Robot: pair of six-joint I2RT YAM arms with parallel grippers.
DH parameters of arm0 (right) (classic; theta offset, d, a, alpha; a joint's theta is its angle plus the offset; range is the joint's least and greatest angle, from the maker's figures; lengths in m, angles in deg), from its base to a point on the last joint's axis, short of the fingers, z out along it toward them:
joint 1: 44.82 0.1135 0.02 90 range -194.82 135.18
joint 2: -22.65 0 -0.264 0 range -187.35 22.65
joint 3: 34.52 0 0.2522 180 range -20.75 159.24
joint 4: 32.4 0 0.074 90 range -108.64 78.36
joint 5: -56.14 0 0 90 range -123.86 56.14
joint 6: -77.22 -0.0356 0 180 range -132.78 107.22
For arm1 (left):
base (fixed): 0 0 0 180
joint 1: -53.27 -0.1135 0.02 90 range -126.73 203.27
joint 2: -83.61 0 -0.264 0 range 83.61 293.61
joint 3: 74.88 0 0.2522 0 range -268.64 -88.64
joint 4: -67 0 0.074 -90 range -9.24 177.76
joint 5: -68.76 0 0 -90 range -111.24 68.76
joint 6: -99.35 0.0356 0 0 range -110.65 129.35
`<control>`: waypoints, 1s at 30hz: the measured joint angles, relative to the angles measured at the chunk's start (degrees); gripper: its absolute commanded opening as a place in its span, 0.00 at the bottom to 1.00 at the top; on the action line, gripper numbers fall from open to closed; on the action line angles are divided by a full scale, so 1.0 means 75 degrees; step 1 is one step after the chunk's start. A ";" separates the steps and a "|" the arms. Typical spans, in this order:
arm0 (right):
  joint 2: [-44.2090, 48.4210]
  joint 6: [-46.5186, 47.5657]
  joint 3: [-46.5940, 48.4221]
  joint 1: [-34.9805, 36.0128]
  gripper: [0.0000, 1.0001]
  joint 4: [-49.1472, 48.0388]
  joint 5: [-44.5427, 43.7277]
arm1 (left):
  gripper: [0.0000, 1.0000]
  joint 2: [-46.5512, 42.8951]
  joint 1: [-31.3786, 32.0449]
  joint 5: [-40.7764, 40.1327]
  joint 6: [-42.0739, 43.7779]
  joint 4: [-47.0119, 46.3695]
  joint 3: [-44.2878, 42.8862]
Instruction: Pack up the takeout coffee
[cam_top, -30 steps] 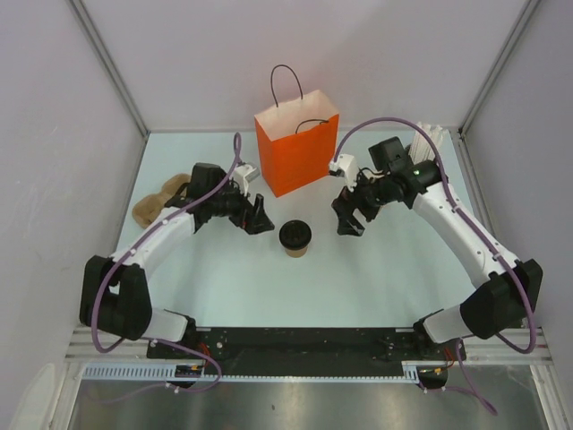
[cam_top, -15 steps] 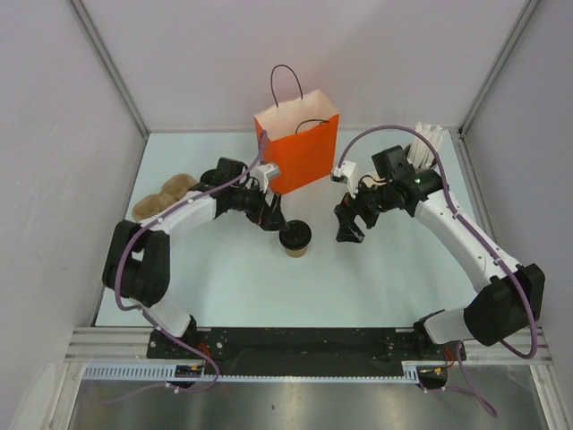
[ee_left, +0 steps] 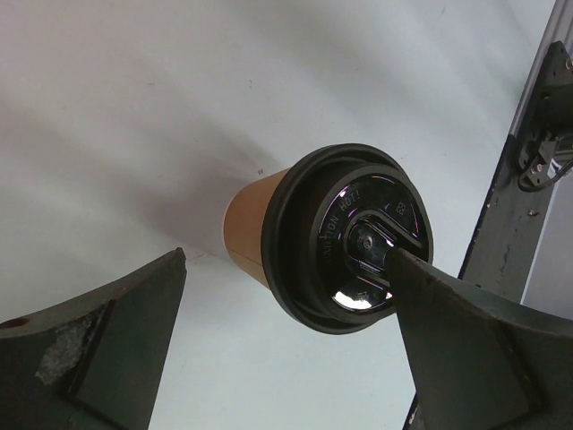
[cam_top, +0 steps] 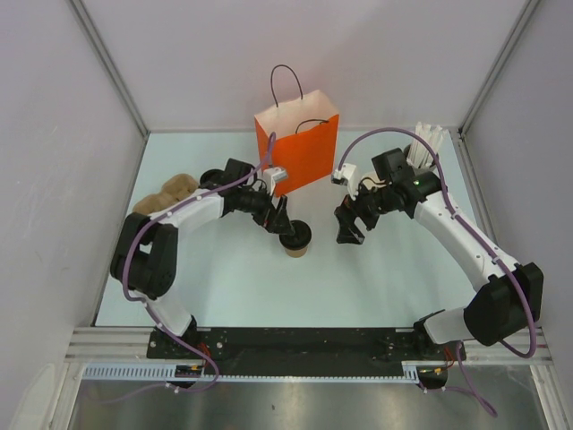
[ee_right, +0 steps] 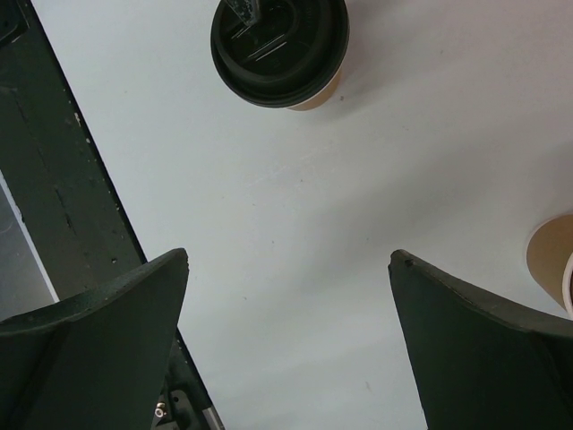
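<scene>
Already capped with its black lid (ee_left: 349, 237), the takeout coffee (cam_top: 295, 240) stands on the bench (cam_top: 233, 287) in front of the orange bag (cam_top: 297, 148), not yet packed. Our left tool (cam_top: 284, 223) sits at the cup, jaws apart; our right tool (cam_top: 347, 231) hangs nearby, spread and empty. Grasping and bagging remain, we judge.

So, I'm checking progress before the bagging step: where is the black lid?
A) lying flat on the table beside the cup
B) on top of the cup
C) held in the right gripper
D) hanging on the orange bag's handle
B: the left wrist view shows the lid capping the cup.
</scene>
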 measured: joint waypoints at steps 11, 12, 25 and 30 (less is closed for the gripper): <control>0.0000 0.0032 -0.0061 0.0000 0.98 -0.0026 0.0000 | 0.93 0.0178 0.0114 0.0020 -0.0006 -0.0012 0.0000; 0.0000 0.0032 -0.0064 0.0000 0.98 -0.0026 0.0000 | 0.92 0.0198 0.0117 0.0023 -0.0006 -0.0009 0.0000; 0.0000 0.0052 -0.0067 0.0000 0.96 -0.0044 0.0012 | 0.68 0.0393 0.0137 0.0321 -0.0128 -0.0003 -0.0154; 0.0000 -0.0026 -0.0096 0.0000 0.95 -0.0149 0.0087 | 0.67 0.0460 0.0134 0.0484 -0.0134 -0.0009 -0.0157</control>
